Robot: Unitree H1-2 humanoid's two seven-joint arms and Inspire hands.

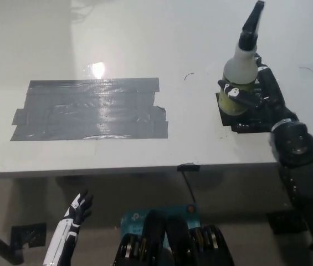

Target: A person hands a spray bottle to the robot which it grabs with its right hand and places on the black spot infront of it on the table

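The black right hand is wrapped around the spray bottle, upright over the black spot, perhaps touching it. Light, stiff plastic, top-heavy; hold it mid-body. The white left hand hangs spread below the counter

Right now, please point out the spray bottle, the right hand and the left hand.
spray bottle [240, 69], head view, on its pale body.
right hand [258, 100], head view, on its middle.
left hand [78, 210], head view, on its middle.

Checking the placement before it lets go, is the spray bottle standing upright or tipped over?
Upright: the spray bottle stands with its black nozzle on top, over the black spot, with the right robot hand closed around it.
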